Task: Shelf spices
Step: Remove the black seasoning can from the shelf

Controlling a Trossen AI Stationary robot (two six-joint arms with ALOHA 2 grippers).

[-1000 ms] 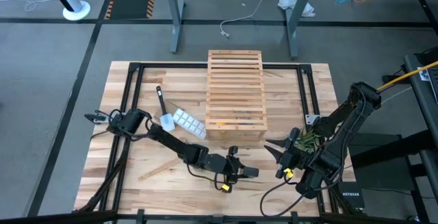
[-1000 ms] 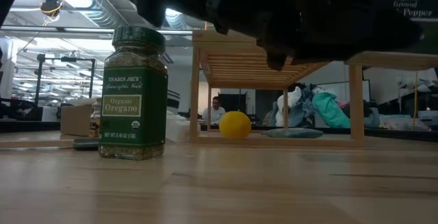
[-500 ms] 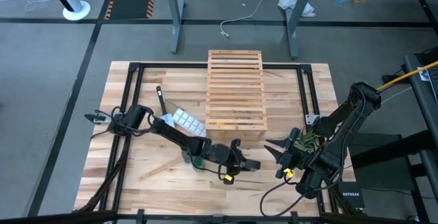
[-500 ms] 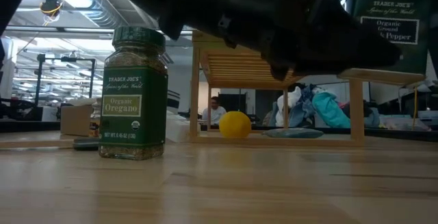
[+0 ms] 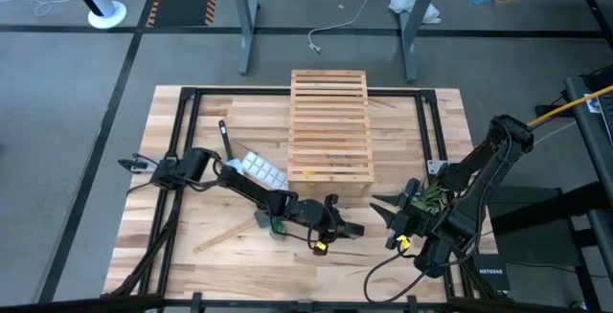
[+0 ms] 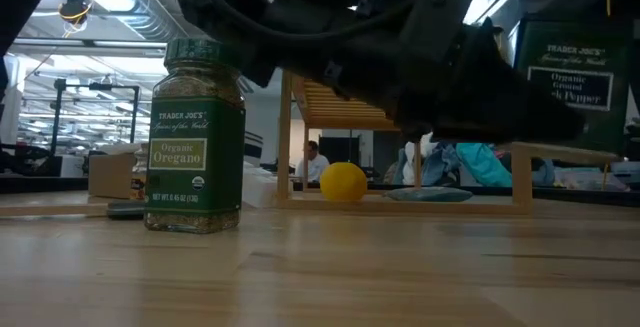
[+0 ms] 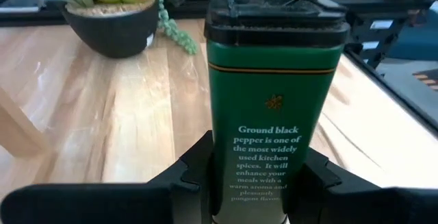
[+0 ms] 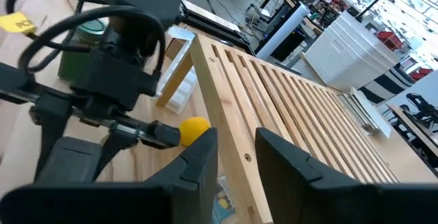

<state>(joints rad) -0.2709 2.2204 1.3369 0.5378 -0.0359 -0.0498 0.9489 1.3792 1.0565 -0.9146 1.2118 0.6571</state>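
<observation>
My left gripper is shut on the boxy green pepper tin with a black top, just in front of the wooden slatted shelf. In the low view the tin is upright and off the table. The green oregano jar stands on its base on the table beside the left arm, and also shows in the high view. My right gripper waits open and empty to the right, near the shelf's front corner. I cannot make out the tiny clear jar. My left gripper pinches the pepper tin's lower part between its two fingers, one on each of two opposite sides. The fingers come level from the table's left. The tin stands upright in the hold, its black top up, lifted clear of the table.
A white ice-cube tray and a dark spatula lie left of the shelf. A wooden stick lies near the front. A lemon and a grey-green pad lie under the shelf. A potted succulent stands at the right.
My left gripper has carried the pepper tin toward the table's far edge, closer to the shelf's front. The tin stays upright and held. The arm has uncovered the oregano jar, which has not moved.
</observation>
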